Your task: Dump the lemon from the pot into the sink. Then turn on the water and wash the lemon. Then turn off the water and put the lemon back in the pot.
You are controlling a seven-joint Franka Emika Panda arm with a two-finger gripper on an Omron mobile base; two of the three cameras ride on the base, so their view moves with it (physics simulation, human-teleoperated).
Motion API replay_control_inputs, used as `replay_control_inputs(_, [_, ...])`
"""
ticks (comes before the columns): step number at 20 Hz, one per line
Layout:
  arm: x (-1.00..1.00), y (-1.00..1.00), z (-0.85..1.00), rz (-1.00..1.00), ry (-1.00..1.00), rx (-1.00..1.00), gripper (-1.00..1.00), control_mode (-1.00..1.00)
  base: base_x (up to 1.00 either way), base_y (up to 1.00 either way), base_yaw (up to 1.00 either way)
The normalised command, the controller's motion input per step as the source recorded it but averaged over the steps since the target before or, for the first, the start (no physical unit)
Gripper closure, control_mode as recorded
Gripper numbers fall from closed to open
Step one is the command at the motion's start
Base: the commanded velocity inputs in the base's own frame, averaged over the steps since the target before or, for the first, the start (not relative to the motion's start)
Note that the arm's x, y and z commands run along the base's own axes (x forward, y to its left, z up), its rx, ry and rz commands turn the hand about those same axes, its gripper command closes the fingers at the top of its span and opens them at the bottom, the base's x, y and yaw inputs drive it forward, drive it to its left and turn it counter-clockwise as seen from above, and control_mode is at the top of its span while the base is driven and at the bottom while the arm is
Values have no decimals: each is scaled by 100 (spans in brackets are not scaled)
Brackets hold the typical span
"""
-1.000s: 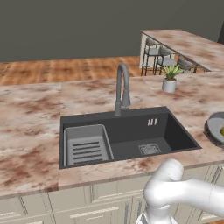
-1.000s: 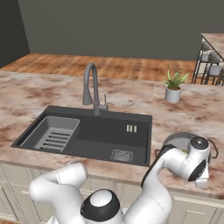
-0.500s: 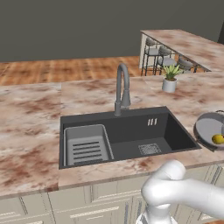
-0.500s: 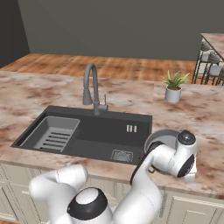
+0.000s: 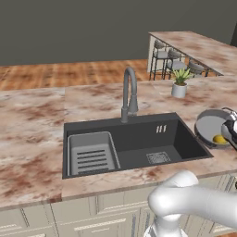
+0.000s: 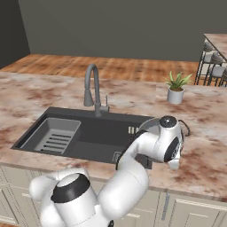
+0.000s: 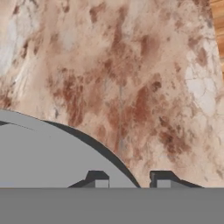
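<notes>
A marbled worktop [image 5: 32,139] surrounds the sink [image 5: 139,152]. My fingers [image 7: 129,180] are closed narrowly on the rim of the pot [image 5: 210,126], which I hold just right of the basin so I can tip it; the lemon [image 5: 219,138] lies inside.

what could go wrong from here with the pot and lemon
The pot hangs tilted at the sink's right edge with the lemon low against its rim. It may roll out onto the counter instead of into the basin. The gripper pinches just the rim, so the pot could slip or swing.
</notes>
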Motion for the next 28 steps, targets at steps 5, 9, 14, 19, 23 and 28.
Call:
replay_control_inputs(5, [17,36,49,-9,9,-3,100,-100,0,0,0])
replay_control_inputs(9, [17,34,47,-8,9,-5,100,-100,0,0,0])
replay_control_inputs(14, [6,18,46,-4,5,-2,100,-100,0,0,0])
replay_control_inputs(19, [0,6,51,-1,0,0,100,-100,0,0,0])
replay_control_inputs(23, [6,6,55,-2,0,0,100,-100,0,0,0])
replay_control_inputs(28, [11,18,39,0,0,-2,100,-100,0,0,0])
